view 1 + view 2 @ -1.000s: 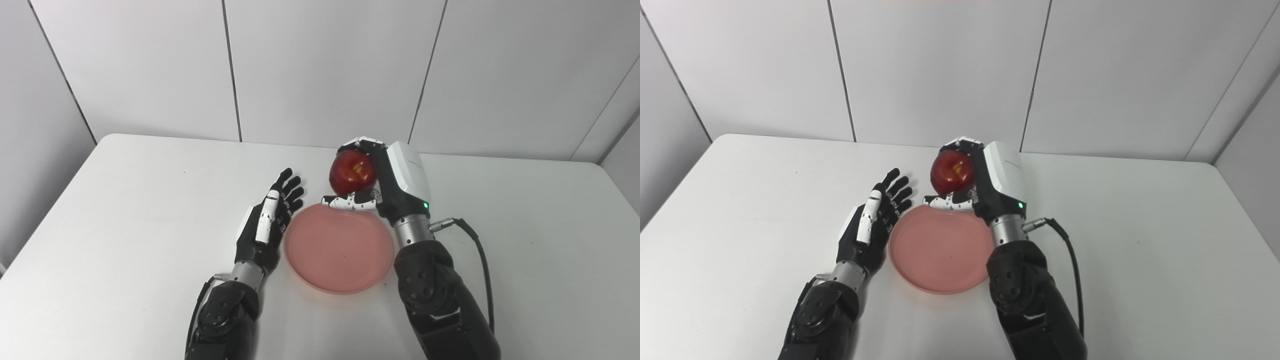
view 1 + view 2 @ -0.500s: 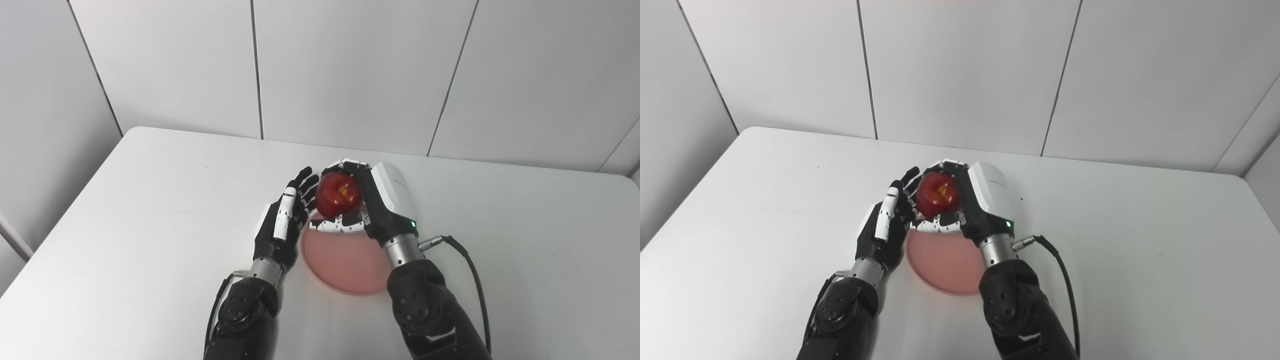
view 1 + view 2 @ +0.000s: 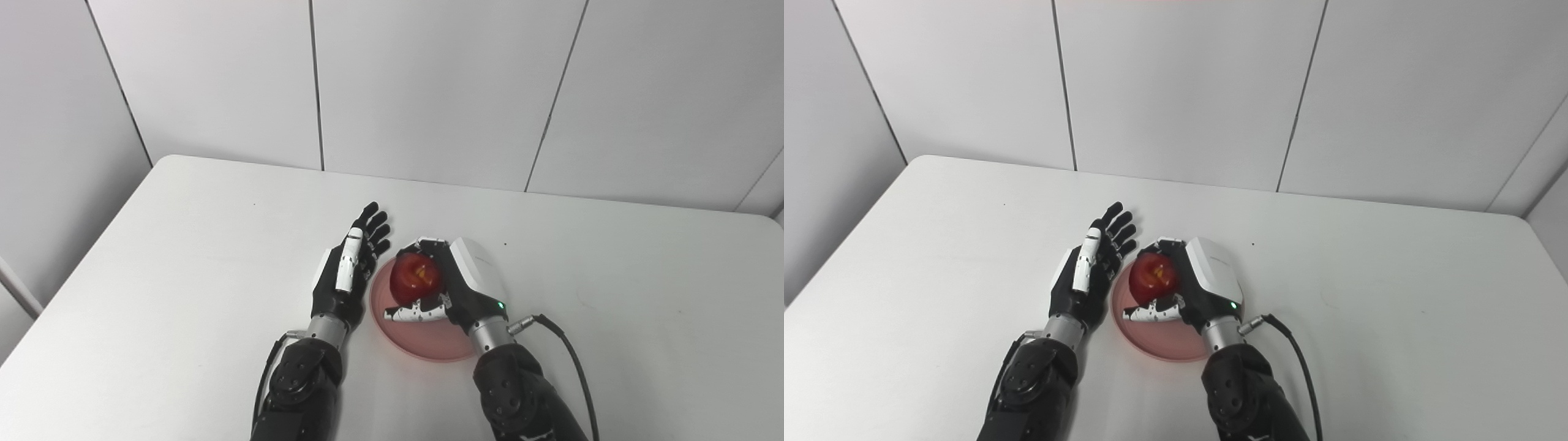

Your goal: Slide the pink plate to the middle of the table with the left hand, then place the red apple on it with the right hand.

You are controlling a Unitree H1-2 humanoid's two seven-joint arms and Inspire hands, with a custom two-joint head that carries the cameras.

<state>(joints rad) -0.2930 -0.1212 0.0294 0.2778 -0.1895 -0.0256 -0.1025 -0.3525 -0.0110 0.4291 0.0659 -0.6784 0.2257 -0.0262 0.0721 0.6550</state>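
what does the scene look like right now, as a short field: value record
table: white table, pale wall panels behind
plate: pink plate near the table's middle
apple: red apple over the plate; whether it touches the plate cannot be told
right robot hand: right hand shut on the apple
left robot hand: left hand open, fingers apart, just left of the plate's rim, holding nothing
cable: black cable running from the right wrist

Lighting's bright and really even, soft white from overhead by the look of it. Shadows on the bench (image 3: pixel 184 257) are faint, just a soft dark smudge hugging each arm. Small glare spot on the apple (image 3: pixel 417 279) and on the right robot hand (image 3: pixel 456 288) shell. Focus is decent everywhere, slightly soft and noisy, no obvious edge warping.
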